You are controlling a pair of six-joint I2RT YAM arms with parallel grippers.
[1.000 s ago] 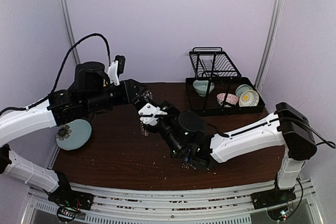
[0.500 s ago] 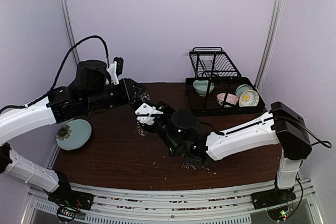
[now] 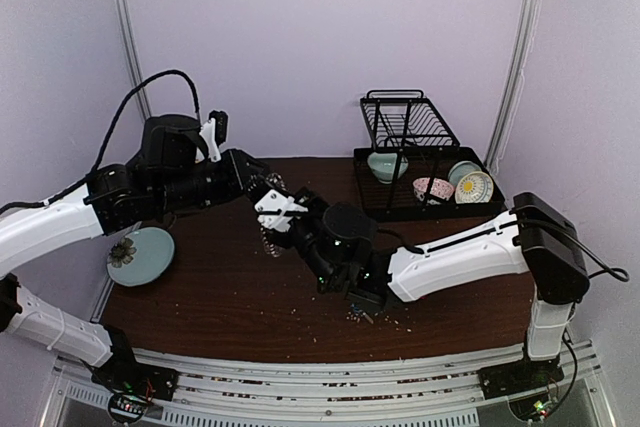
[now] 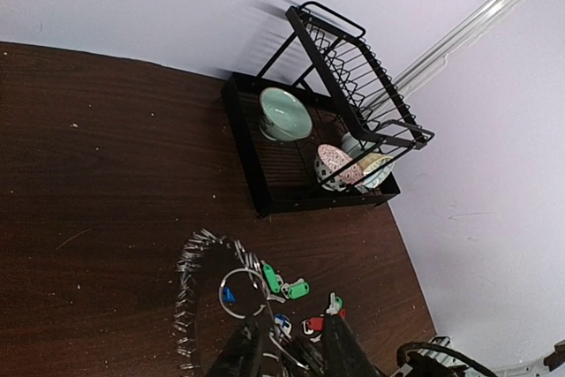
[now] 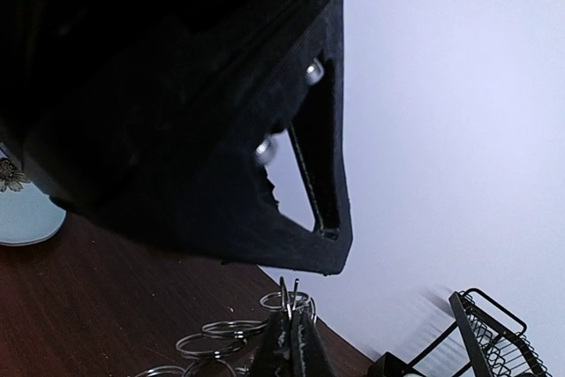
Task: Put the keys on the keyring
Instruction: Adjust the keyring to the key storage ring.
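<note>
Above table [image 3: 200, 297], left of middle, we see right gripper [image 5: 288, 333] pinched tight on keyring [image 4: 188, 293], chain dangling. Keys [image 4: 296, 290] with coloured tags bunched on table, well below left gripper [image 4: 284, 346] tips; jaws partly apart, we can't tell if gripping anything tbh.

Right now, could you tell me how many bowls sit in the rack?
4: a pale green bowl on the rack's left; a pink-patterned bowl, a teal bowl and a yellow-patterned bowl clustered on its right. None seems hidden.
</note>
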